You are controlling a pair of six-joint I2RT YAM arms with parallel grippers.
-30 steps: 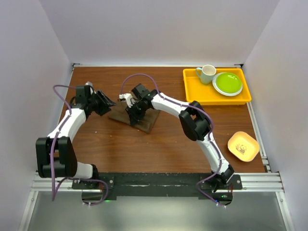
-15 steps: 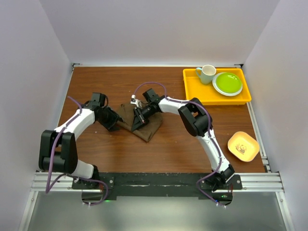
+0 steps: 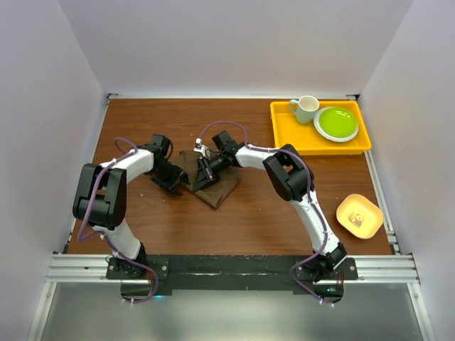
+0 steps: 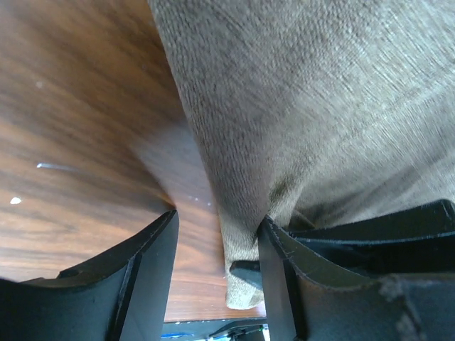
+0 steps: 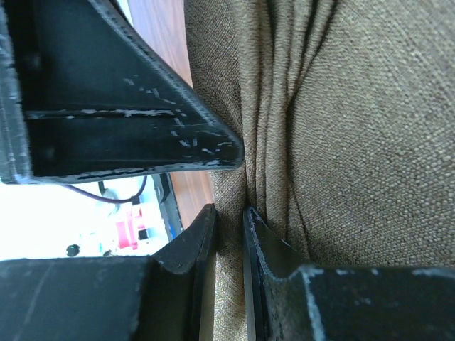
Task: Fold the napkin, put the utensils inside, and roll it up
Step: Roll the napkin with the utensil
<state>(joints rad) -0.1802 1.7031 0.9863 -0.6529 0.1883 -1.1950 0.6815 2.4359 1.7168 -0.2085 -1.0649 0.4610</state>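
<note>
The right fingers (image 5: 193, 249) clench a gathered pleat of the napkin (image 5: 355, 128), a coarse-woven, matte brown cloth bunched into soft ridges. The left fingers (image 4: 146, 273) stand spread at its folded left edge, 1 of them against the cloth and bare wood showing in the gap. The crumpled napkin lies mid-way across the dark wood-grain table (image 3: 242, 220), open board around it, well apart from the yellow tray (image 3: 284, 138) at the far right, within pale walls (image 3: 227, 50).

The napkin (image 3: 215, 187) lies mid-table (image 3: 242, 224); behind and right, a tray (image 3: 290, 135) holds a mug (image 3: 306, 109) left of a plate (image 3: 336, 123); a dish (image 3: 359, 215) sits front right.
</note>
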